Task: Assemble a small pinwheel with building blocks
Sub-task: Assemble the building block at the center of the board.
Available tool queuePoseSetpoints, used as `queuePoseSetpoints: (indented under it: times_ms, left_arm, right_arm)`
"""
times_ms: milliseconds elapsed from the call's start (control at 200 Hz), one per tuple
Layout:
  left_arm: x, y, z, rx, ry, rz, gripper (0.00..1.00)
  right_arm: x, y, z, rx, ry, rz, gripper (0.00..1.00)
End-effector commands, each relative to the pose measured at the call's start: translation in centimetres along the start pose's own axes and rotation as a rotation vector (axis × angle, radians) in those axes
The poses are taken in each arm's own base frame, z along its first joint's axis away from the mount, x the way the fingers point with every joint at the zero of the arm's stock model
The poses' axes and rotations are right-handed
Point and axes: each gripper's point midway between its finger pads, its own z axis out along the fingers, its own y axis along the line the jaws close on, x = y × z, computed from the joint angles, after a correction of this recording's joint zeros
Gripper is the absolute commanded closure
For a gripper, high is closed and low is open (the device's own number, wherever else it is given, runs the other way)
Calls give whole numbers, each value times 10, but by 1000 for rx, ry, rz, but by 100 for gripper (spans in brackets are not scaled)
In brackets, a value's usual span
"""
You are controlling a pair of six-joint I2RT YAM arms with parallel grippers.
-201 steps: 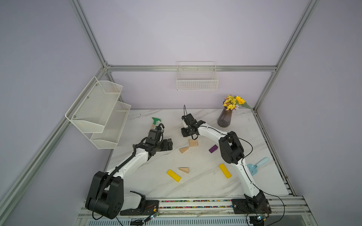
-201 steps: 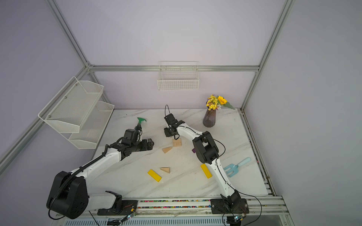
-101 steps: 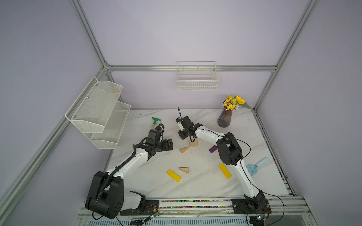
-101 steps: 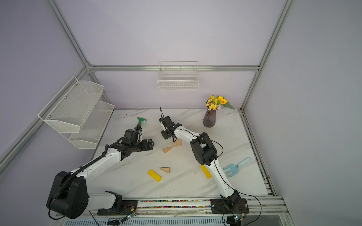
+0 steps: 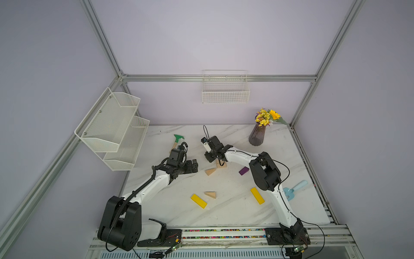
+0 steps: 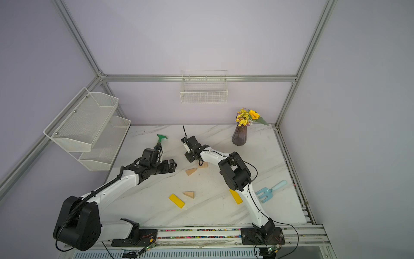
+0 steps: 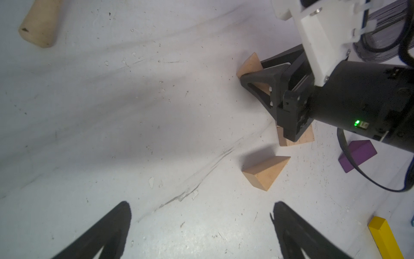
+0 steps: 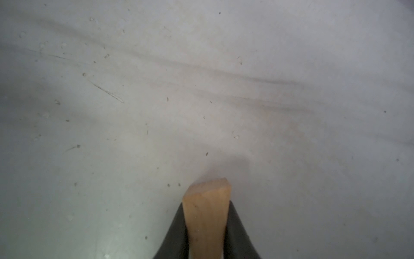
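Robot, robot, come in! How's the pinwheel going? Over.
Left hand open, empty. Right hand shut on tan wedge. Blocks scattered, nothing assembled. Nothing blocking loose wedge.

Walls (image 5: 224,33): plain lavender, edged by an aluminium frame (image 5: 156,78).
Table (image 5: 224,215): white marble.
Back wall: white wire basket (image 5: 225,95).
Left wall: two-tier mesh shelf (image 5: 112,125).
Far corner: vase (image 5: 257,137) of yellow flowers.

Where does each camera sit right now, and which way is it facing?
Top views: high over the table's front edge, looking down toward the back wall; both arms show whole, left gripper open.
Left wrist: looks across the table at the right gripper clamping a tan wedge; its open fingers show.
Right wrist: points down at the table close up; its fingers pinch the wedge.
Shared: both wrist views show that wedge.
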Motion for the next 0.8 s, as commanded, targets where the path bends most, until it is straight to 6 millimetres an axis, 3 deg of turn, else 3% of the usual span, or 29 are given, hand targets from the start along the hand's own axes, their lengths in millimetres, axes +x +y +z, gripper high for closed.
queuePoseSetpoints:
  times_ms: [0, 790]
  left_arm:
    - [-8, -7, -7, 32, -39, -19, 0]
    - [-5, -10, -3, 51, -22, -20, 0]
  right_arm:
    - [47, 10, 7, -32, 141, -26, 77]
    - [49, -19, 15, -5, 132, 47, 66]
